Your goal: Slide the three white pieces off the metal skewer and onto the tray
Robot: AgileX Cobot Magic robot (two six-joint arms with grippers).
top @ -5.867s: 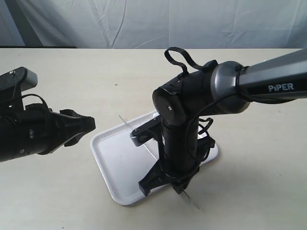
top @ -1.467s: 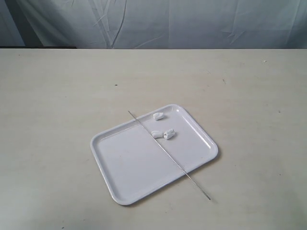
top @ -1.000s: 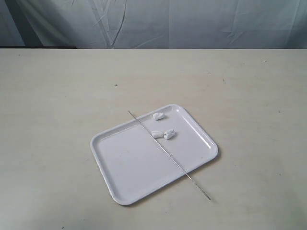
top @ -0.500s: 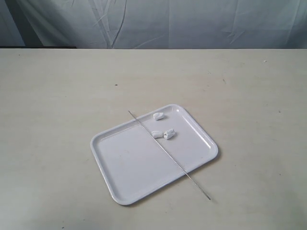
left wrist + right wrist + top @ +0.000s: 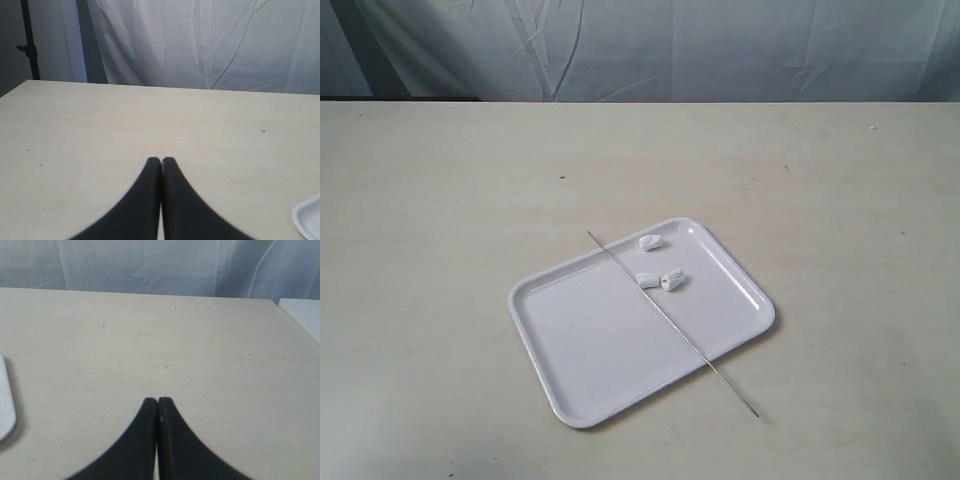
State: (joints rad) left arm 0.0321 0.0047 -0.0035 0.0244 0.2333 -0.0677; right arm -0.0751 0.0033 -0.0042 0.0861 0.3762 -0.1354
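Left gripper (image 5: 161,161), right gripper (image 5: 158,401) withdrawn, closed, beside tray (image 5: 580,340), skewer (image 5: 670,321) across it

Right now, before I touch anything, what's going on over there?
Nothing is being handled. The three white pieces lie loose on the tray, off the metal skewer, which rests bare and diagonal across the tray with both ends past the rim. The left claw and right claw are shut on nothing, over the table clear of the tray. The job looks done.
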